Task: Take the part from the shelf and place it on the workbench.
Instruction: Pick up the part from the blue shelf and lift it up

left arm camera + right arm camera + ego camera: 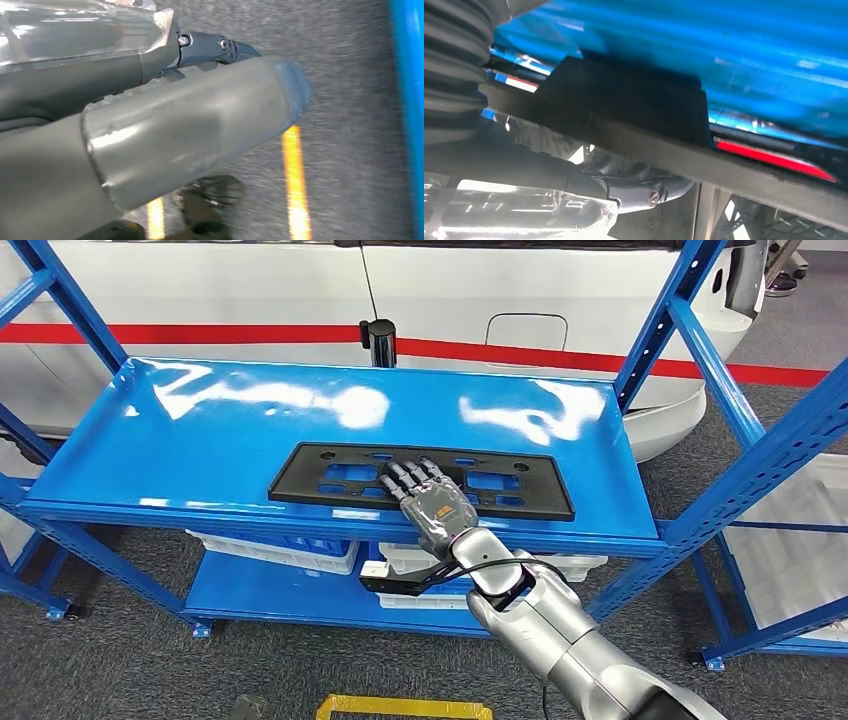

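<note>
Grey carpet runs under a blue shelf [200, 455] that fills the middle of the head view, with a white vehicle body behind it. On the shelf's glossy top lies the part [330, 472], a flat black plate with cut-outs, close to the near edge at centre frame. The right hand [432, 502] rests on its middle, fingers [408, 476] stretched flat over the plate — closing to grip rather than pressing, and whether the thumb hooks under the edge I cannot tell. I judge the main risk to be a slide: the plate is thin and the paint slick, so a push could skate it away, or a one-sided lift could tip it off the lip. The left hand [165, 145] hangs by the floor; its fingers are hidden.
</note>
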`<state>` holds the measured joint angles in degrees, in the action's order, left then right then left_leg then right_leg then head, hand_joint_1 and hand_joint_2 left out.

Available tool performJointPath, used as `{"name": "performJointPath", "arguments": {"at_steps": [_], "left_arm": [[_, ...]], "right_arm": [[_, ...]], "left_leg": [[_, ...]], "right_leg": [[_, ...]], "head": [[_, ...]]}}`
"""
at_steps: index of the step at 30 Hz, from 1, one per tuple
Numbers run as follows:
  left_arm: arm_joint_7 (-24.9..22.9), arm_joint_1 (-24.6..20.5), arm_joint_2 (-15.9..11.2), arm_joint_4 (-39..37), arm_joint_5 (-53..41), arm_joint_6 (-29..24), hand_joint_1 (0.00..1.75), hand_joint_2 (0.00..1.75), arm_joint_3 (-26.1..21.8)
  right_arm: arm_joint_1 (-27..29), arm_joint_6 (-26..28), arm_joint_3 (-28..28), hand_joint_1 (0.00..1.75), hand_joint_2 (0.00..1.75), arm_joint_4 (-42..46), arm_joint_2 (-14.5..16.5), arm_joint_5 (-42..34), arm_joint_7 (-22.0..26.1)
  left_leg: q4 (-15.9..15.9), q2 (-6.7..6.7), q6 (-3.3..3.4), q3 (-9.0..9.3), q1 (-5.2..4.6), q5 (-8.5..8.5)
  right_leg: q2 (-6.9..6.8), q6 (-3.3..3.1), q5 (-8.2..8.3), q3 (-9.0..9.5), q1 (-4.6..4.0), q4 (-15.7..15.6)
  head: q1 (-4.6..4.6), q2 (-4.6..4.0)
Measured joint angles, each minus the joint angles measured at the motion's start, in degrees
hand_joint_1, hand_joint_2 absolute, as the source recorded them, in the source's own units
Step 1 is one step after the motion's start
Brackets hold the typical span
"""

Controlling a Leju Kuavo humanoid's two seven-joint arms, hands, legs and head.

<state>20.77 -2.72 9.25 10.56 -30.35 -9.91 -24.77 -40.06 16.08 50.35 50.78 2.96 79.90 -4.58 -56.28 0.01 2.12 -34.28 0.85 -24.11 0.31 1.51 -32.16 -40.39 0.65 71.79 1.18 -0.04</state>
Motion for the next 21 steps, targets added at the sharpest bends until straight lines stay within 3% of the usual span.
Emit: {"name": "performJointPath", "arguments": {"at_steps": [2,4,6,8,9,16,21], "left_arm": [[3.5,0.0,0.1,0.0,0.8,-1.2,0.00,0.00,-0.7],[7.4,-0.1,0.1,0.0,1.6,-3.2,0.00,0.00,-1.6],[11.0,-0.1,0.1,0.0,2.1,-4.9,0.00,0.00,-2.4],[13.4,0.0,0.2,0.0,1.9,-6.4,0.00,0.00,-2.9],[14.2,0.0,0.3,0.0,1.9,-6.9,0.00,0.00,-3.0],[15.6,0.0,0.8,0.0,2.2,-6.6,0.00,0.00,-3.9],[15.2,0.0,1.1,0.0,2.1,-6.4,0.00,0.00,-4.0]], "right_arm": [[0.1,0.4,0.0,1.59,1.75,-0.3,0.0,-0.1,0.3],[0.2,0.8,-0.1,1.61,1.75,-0.5,0.1,-0.1,0.8],[0.2,1.1,-0.1,1.62,1.75,-0.8,0.3,-0.2,1.3],[0.3,1.4,-0.1,1.64,1.75,-1.1,0.4,-0.2,1.6],[0.2,1.6,-0.1,1.63,1.75,-1.2,0.5,-0.3,1.7],[-1.2,2.3,-0.5,1.67,1.75,-2.4,0.4,-0.3,2.1],[-1.7,2.3,-0.5,1.64,1.75,-2.9,0.4,-0.2,2.4]], "left_leg": [[-0.3,-0.15,-0.39,-0.04,-0.12,-0.07],[-0.8,-0.22,-1.01,-0.16,-0.38,-0.44],[-1.0,-0.25,-0.64,-0.25,-0.41,-0.75],[-0.9,-0.25,-0.02,-0.23,-0.26,-0.69],[-0.8,-0.24,-0.03,-0.18,-0.23,-0.60],[-0.3,-0.23,-1.63,0.17,-0.06,-0.01],[-0.3,-0.22,-1.98,0.17,-0.08,-0.07]], "right_leg": [[-0.11,0.74,3.04,4.08,0.23,-8.3],[-0.25,0.44,5.08,7.01,0.47,-13.7],[-0.31,-0.13,5.81,7.44,0.52,-14.3],[-0.31,-0.38,6.00,7.42,0.36,-14.3],[-0.30,-0.47,6.03,7.40,0.27,-14.3],[-0.29,-0.90,6.07,7.36,0.01,-14.3],[-0.29,-0.89,6.04,7.35,0.00,-14.2]], "head": [[0.00,0.00],[0.16,0.00],[0.32,0.00],[0.31,0.00],[0.33,0.00],[0.30,0.00],[0.28,0.00]]}}
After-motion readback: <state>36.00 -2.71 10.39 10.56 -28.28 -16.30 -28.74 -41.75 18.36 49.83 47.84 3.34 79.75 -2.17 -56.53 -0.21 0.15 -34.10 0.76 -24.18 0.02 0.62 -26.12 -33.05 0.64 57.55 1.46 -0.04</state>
